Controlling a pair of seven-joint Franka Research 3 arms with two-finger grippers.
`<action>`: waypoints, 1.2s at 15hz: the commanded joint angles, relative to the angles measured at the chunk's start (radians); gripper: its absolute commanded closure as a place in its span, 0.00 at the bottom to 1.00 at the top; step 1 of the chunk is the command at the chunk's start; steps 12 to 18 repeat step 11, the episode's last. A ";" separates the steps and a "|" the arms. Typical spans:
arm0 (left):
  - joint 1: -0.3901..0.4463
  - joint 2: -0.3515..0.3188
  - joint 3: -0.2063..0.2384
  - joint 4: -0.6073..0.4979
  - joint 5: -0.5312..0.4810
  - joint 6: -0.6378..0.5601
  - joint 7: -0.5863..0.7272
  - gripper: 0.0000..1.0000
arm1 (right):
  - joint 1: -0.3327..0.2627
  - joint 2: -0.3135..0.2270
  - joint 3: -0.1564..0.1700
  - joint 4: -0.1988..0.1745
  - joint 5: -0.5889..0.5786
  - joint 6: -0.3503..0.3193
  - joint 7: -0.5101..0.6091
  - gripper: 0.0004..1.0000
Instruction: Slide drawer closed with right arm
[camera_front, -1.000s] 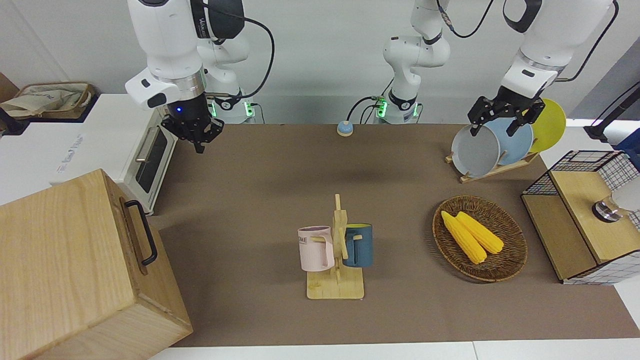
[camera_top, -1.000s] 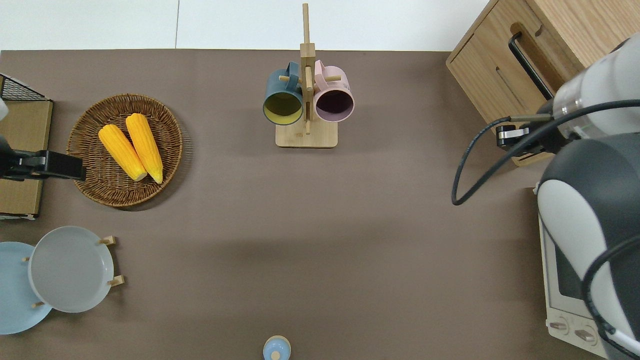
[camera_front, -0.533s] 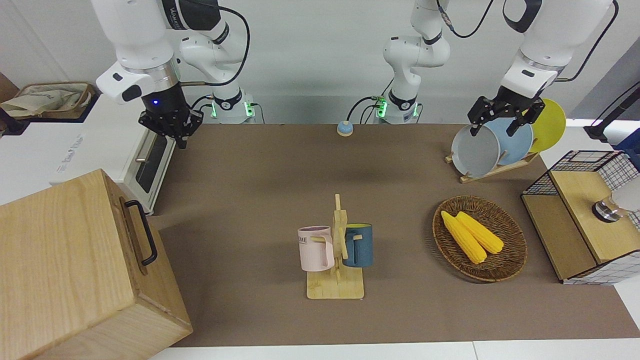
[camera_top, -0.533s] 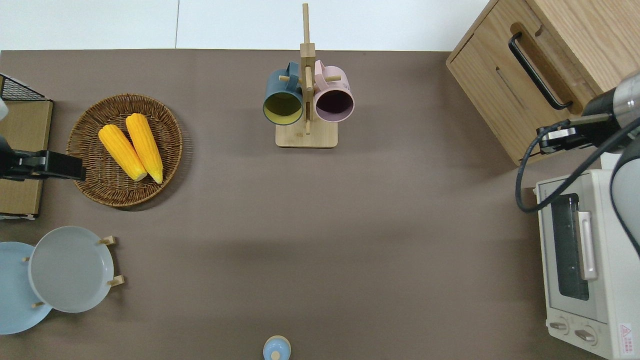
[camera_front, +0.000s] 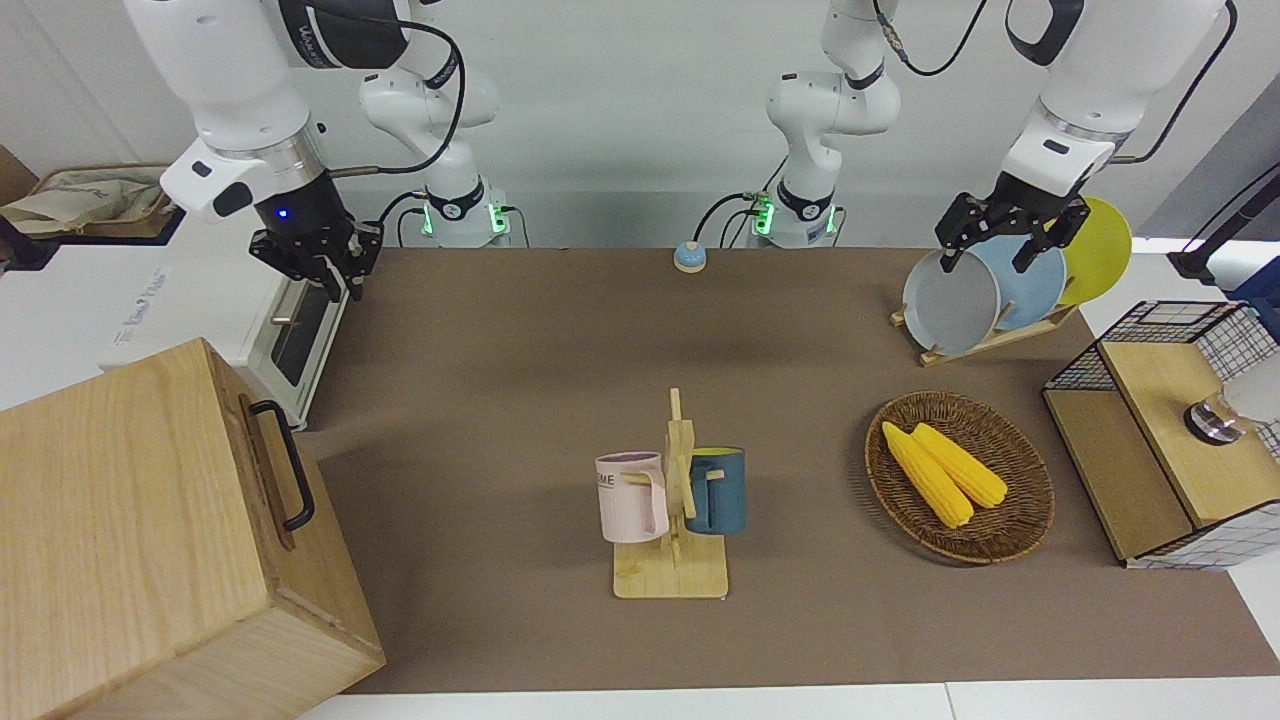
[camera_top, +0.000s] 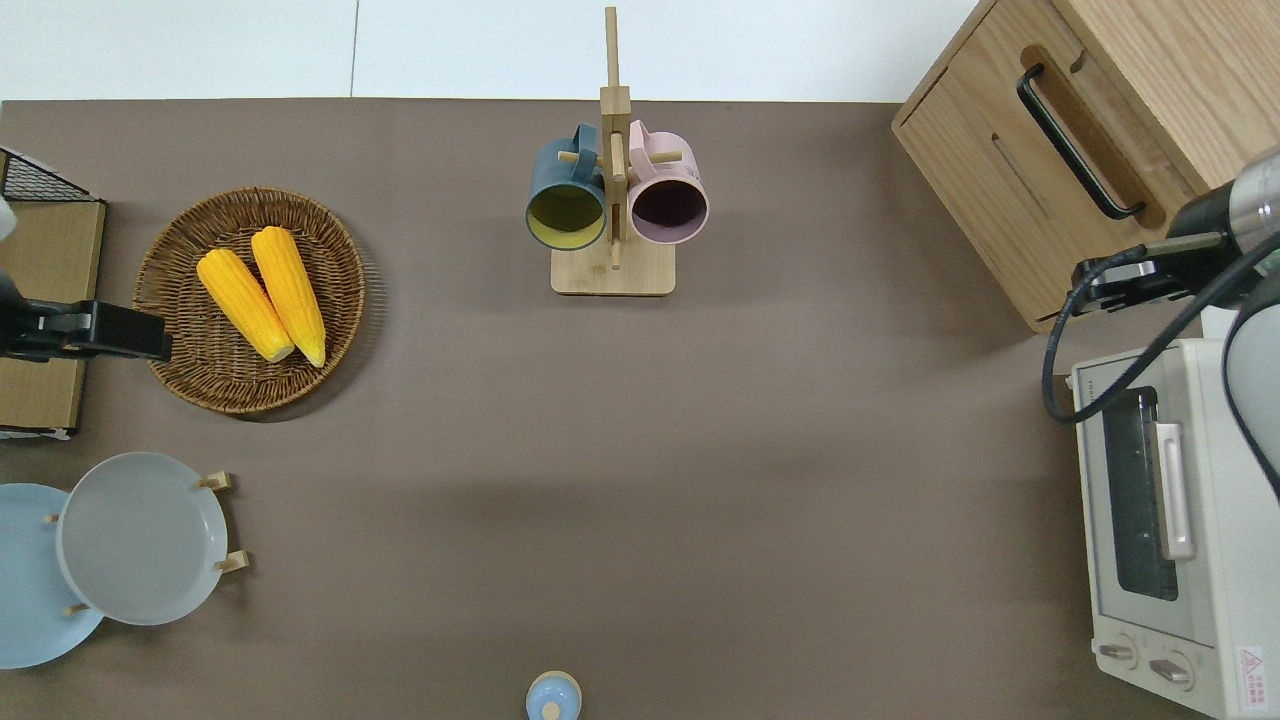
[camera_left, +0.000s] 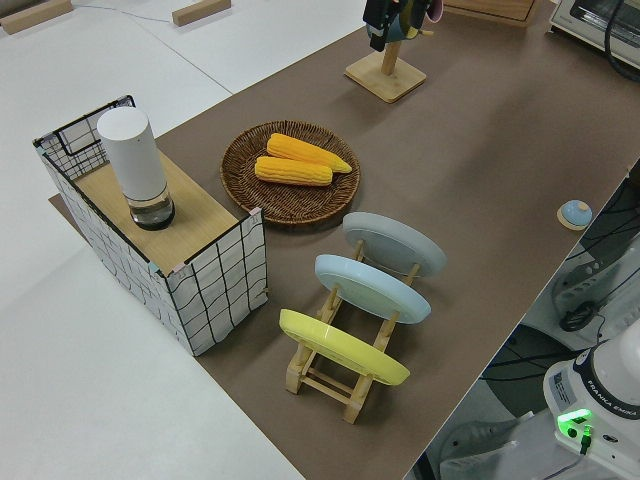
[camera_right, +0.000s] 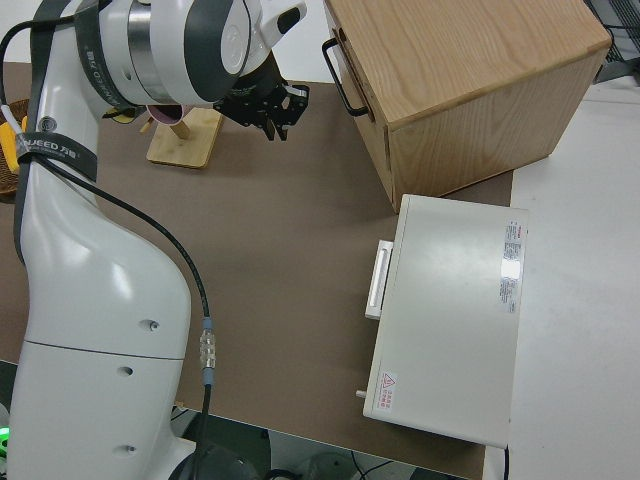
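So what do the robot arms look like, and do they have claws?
Both arms are white with dark grey joint caps and looping black cables. Each ends in a black two-finger pincer: the right pincer has a small blue light on its wrist, and the left pincer has none. Green lights glow at their bases.

You see the table from across it in the front view, facing both robots. The overhead view looks straight down. Both show the mug stand (camera_front: 671, 510) and corn basket (camera_top: 250, 300). The left side view sits near the plate rack (camera_left: 345, 345). The right side view looks down on the toaster oven (camera_right: 450, 315).
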 joint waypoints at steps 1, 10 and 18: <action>-0.017 0.013 0.017 0.020 0.012 0.000 0.007 0.00 | -0.008 -0.005 0.001 -0.014 0.011 -0.002 -0.020 0.01; -0.017 0.013 0.017 0.020 0.012 0.000 0.007 0.00 | -0.020 -0.005 0.000 -0.011 0.012 -0.004 -0.023 0.01; -0.017 0.013 0.017 0.020 0.012 0.000 0.007 0.00 | -0.027 -0.005 0.000 -0.011 0.011 -0.002 -0.026 0.01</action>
